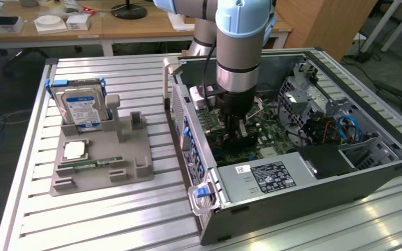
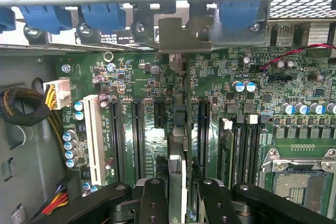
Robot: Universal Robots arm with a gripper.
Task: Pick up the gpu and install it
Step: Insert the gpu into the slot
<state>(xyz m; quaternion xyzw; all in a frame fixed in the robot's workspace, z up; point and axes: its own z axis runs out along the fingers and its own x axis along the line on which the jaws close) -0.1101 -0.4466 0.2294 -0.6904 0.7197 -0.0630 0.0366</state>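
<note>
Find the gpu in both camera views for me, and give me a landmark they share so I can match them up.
Exterior view: the gpu is inside the open computer case, under the gripper, mostly hidden.
Wrist view: the gpu stands edge-on between the gripper's fingers, its silvery bracket at the case's rear wall.
Shared landmark: the green motherboard.

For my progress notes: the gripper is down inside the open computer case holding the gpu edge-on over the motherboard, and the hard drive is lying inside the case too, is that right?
Not quite: the hard drive stands in the grey holder on the table, outside the computer case, as the exterior view shows. The gripper does hold the gpu edge-on over the motherboard.
</note>
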